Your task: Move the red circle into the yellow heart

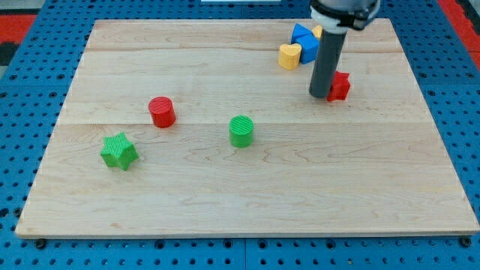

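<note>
Basically nothing's done yet, as far as I can judge. My tip (320,96) is down on the board (247,195) near the view's top right, just beside a red block (340,86) that sits on its right side, touching or nearly so; the rod hides part of that block, so its shape is hard to call, maybe a star. No claw on me, btw: just a straight rod, nothing to open or close, and it has hold of nothing.

The red circle (161,112), the thing I'm meant to shift, stands well apart from me, over on the view's left at about mid-height. The yellow heart (289,55) is up near the top, left of my rod, touching a blue block (304,43) behind it. A scrap of another yellow piece (318,32) peeks out by the rod.

So circle and heart are far apart w/ open board between them. A green circle (241,130) sits right of the red one, slightly lower, and a green star (118,151) lies lower left.

What's left, imo: the whole job. I need to get round to the circle's lower-left side, then push it up and rightward to the heart, passing above the green circle.
</note>
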{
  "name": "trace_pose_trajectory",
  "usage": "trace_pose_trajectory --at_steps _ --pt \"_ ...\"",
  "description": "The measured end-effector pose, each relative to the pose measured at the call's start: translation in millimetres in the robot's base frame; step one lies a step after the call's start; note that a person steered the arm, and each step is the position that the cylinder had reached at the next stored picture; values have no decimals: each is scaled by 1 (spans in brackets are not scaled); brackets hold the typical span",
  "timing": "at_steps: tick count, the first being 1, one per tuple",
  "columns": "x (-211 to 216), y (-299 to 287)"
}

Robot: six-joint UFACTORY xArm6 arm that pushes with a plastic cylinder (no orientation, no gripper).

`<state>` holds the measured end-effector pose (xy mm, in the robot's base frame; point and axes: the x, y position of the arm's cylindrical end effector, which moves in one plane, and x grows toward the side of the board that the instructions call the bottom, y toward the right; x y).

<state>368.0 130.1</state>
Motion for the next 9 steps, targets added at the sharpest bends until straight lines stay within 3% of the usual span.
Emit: trace_pose_trajectory --at_steps 1,2,3,4,5,6,7,9 --pt "77 36" --pt "32 68" --pt "-9 -3" --pt "24 -6" --pt "94 -21" --pt "117 -155" --pt "74 -170" --pt "96 -249"
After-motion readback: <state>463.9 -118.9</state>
